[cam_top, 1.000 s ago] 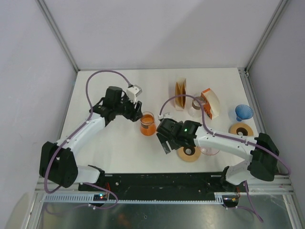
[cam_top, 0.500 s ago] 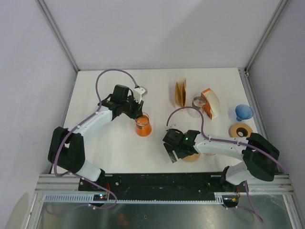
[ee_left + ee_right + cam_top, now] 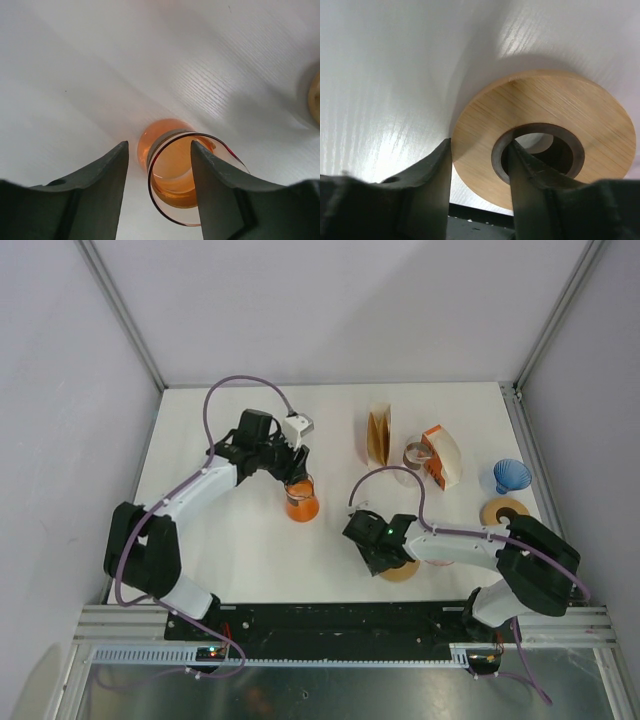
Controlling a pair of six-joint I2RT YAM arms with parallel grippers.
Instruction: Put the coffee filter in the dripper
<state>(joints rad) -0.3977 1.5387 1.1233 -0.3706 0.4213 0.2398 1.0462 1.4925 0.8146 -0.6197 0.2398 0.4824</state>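
Observation:
The brown paper coffee filters (image 3: 378,435) stand upright in a stack at the back middle, apart from both grippers. A blue cone dripper (image 3: 511,475) sits at the far right. My left gripper (image 3: 296,476) is open over an orange glass cup (image 3: 301,504); in the left wrist view its jaws straddle the left wall of the cup (image 3: 182,175). My right gripper (image 3: 381,556) is down on a flat wooden ring (image 3: 402,567). In the right wrist view one finger is outside the ring (image 3: 540,120) and the other in its hole, both against the wood.
An orange-and-white pack (image 3: 441,455) and a clear glass piece (image 3: 411,462) stand beside the filters. A second wooden ring (image 3: 505,510) lies near the blue dripper. A clear pinkish glass piece (image 3: 441,558) sits under my right arm. The table's front edge is just in front of the first ring.
My left gripper moved right and came down over the orange cup, which shifted slightly left. My right gripper swung down and closed in onto the wooden ring.

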